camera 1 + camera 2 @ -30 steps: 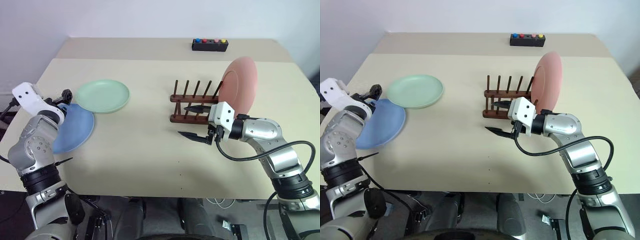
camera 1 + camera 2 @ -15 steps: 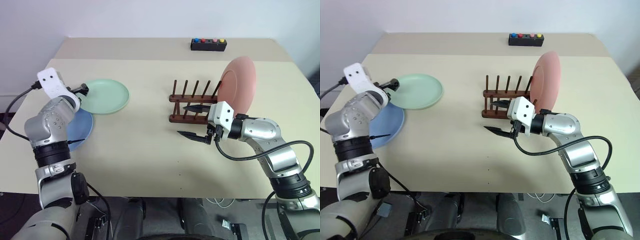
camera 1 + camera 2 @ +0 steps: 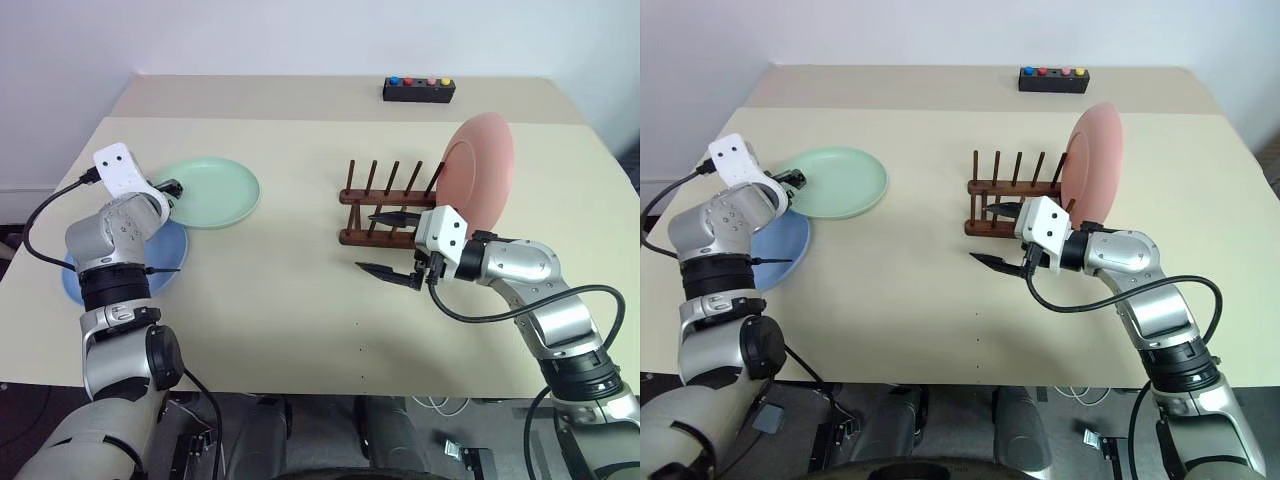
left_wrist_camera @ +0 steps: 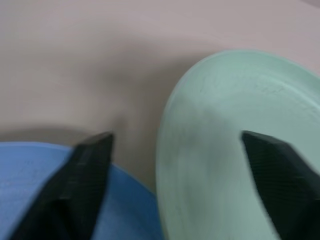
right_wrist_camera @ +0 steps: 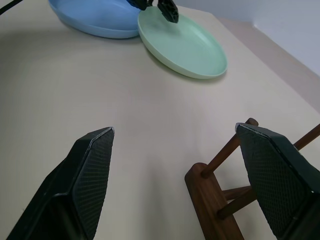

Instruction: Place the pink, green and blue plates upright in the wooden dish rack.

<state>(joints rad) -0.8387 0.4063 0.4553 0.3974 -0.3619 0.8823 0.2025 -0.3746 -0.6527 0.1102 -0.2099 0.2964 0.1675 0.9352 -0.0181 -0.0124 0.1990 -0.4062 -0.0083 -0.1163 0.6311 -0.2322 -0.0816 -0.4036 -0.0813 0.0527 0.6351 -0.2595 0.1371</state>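
Pink plate (image 3: 478,170) stands racked at three o'clock. Left claw (image 3: 170,190), fingers apart, straddles the green plate (image 3: 210,190) rim at nine o'clock; next, clamp and lift. Right claw (image 3: 392,243) hangs apart, empty.

- Pink plate (image 3: 478,173): plain salmon pink.
- Green plate (image 3: 210,191): pale mint, no pattern.
- Blue plate (image 3: 165,255): plain light blue.
- Wooden dish rack (image 3: 385,205): dark brown.
- Surface (image 3: 300,300): pale cream, unpatterned.
- Black box (image 3: 419,90), at 12 o'clock from the rack: blue, red, pink and yellow buttons.
- Left claw (image 3: 792,180) and right claw (image 3: 385,243): black fingers; silver arms with white wrist blocks.
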